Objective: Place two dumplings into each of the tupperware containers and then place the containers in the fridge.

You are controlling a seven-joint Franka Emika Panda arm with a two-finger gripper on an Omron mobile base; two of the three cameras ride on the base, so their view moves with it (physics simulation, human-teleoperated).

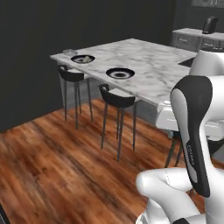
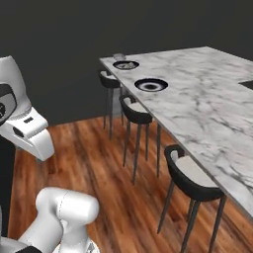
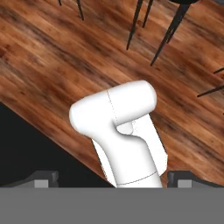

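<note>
Gripper (image 3: pixel 112 181) spread wide, empty, pointed at the floor; arm tucked, likely for driving. Dumplings, apparently on the far plate (image 1: pixel 82 59), sit beside a container (image 1: pixel 70 52) across the counter (image 1: pixel 148 65).

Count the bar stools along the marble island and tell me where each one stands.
3. The far stool stands near the island's far corner, the middle stool below the nearer dark plate, the near stool closest to the robot. Others may be hidden beyond the frame.
</note>
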